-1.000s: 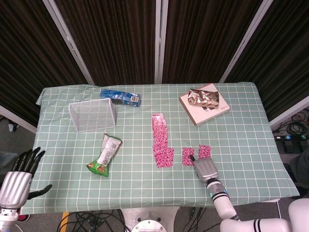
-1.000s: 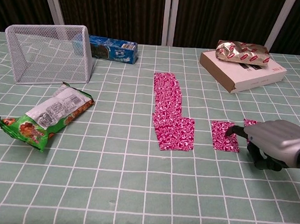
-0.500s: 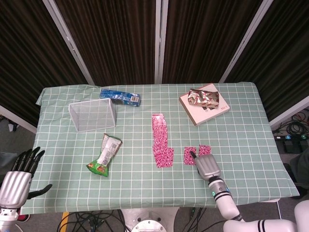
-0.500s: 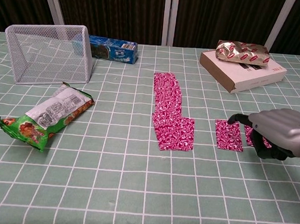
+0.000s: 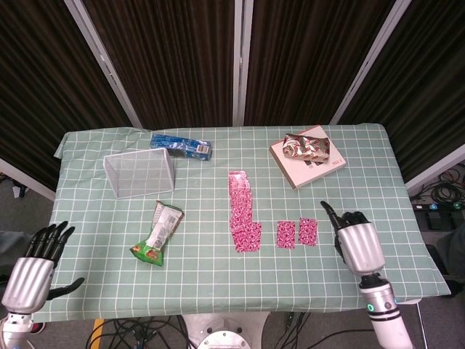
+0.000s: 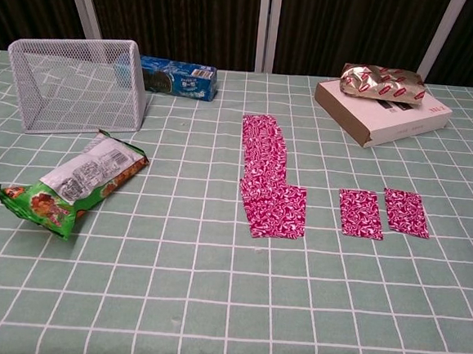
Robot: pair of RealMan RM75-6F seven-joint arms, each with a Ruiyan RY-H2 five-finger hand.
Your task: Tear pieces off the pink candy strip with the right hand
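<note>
The pink candy strip (image 5: 243, 209) (image 6: 269, 173) lies lengthwise in the middle of the green checked table, wider at its near end. Two torn-off pink pieces lie side by side to its right, one (image 5: 285, 233) (image 6: 360, 212) nearer the strip and one (image 5: 308, 231) (image 6: 405, 212) further right. My right hand (image 5: 354, 241) hovers right of the pieces, apart from them, fingers spread and empty; the chest view does not show it. My left hand (image 5: 33, 262) hangs off the table's near left corner, fingers spread and empty.
A white wire basket (image 5: 139, 174) (image 6: 76, 85) stands at the back left with a blue biscuit pack (image 5: 181, 147) behind it. A green snack bag (image 5: 158, 233) (image 6: 70, 182) lies near left. A flat box (image 5: 309, 164) with a crumpled foil wrapper (image 5: 306, 146) sits at the back right.
My right hand has lifted off the two torn pieces and drawn back to the right, out of the chest view. Both pieces now lie uncovered. The left hand has barely shifted.
</note>
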